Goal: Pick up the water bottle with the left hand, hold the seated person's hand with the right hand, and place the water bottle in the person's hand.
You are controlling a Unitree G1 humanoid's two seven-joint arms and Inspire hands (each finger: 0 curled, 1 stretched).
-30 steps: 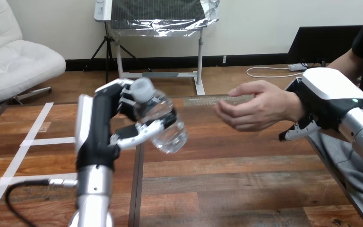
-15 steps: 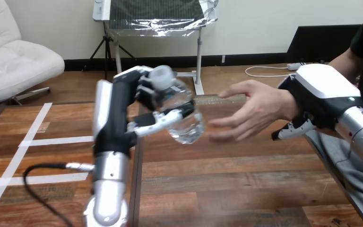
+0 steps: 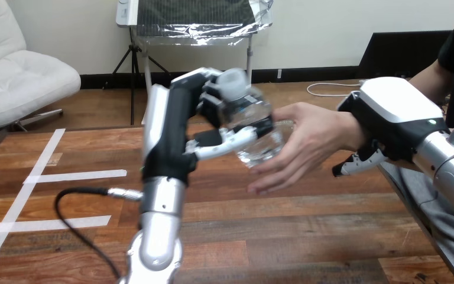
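A clear plastic water bottle [image 3: 255, 131] with a pale cap hangs tilted above the table's middle, my left hand [image 3: 170, 137] shut on it with fingers and thumb curled round its body. The bottle's lower end lies against the open palm of the person's hand [image 3: 308, 139], which reaches in from the right with its fingers spread. My right hand [image 3: 393, 116] sits over the person's wrist; its fingers [image 3: 354, 166] curl underneath it.
The wooden table [image 3: 295, 236] runs under both arms; its right edge passes below my right forearm. Strips of white tape [image 3: 77, 175] cross the table's left part. A black cable [image 3: 80, 219] loops beside my left forearm.
My left hand has carried the bottle rightward and a little up until it meets the person's palm. The person's hand has opened and turned toward the bottle. My right hand stays on the wrist.
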